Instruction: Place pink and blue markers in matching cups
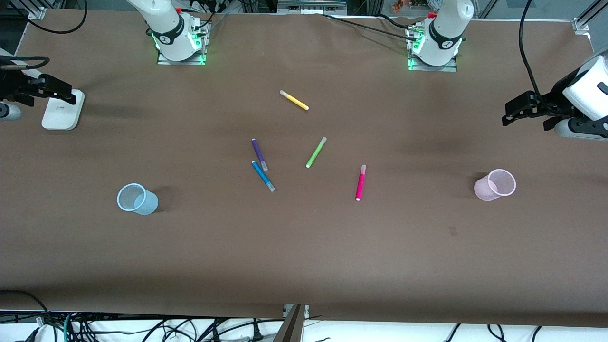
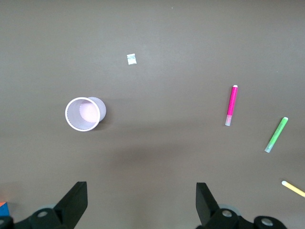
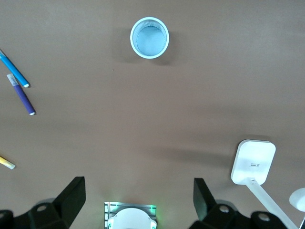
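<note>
The pink marker [image 1: 360, 183], magenta with a pale cap, lies flat mid-table; it also shows in the left wrist view [image 2: 231, 105]. The blue marker [image 1: 262, 176] lies flat beside the purple pen, and shows in the right wrist view [image 3: 14, 69]. The pale blue cup [image 1: 147, 203] stands upright and empty toward the right arm's end [image 3: 149, 37]. The pale pink cup [image 1: 484, 190] stands upright and empty toward the left arm's end [image 2: 83, 113]. My left gripper [image 1: 512, 111] [image 2: 141, 205] is open and empty over the table's left-arm end. My right gripper [image 1: 66, 92] [image 3: 139, 202] is open and empty over the right-arm end.
A purple pen [image 1: 259, 155], a lime green pen [image 1: 316, 152] and a yellow pen [image 1: 294, 100] lie around the table's middle. A white flat device [image 1: 62, 110] lies under my right gripper. A small paper scrap [image 2: 131, 58] lies near the pink cup.
</note>
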Robot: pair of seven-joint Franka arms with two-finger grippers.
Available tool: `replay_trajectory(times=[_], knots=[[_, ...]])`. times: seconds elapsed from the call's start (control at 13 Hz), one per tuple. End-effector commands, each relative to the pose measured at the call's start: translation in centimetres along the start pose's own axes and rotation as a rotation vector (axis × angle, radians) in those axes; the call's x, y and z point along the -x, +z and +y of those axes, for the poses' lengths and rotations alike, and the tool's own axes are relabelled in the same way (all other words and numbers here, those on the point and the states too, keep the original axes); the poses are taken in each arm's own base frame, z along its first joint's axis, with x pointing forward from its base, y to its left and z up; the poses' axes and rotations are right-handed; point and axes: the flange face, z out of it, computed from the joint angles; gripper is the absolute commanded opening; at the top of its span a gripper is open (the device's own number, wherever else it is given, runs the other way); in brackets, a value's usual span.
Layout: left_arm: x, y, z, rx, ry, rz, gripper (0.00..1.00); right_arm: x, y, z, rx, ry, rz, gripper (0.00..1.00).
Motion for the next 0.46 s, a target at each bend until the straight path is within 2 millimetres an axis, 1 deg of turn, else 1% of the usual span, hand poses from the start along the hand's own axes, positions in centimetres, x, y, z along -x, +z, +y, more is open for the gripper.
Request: replay_trajectory(times=[0.0,0.38], knots=[[-0.13,-0.39,0.16,-0.032,0.004,0.011,1.00,-0.09,-0.53,-0.02,0.013,0.007,-0.007,1.00],[-0.21,-0.43,0.00,-0.022,-0.005,0.011,1.00,-0.36,-0.45,-0.11,0.013,0.005,-0.001,1.00]])
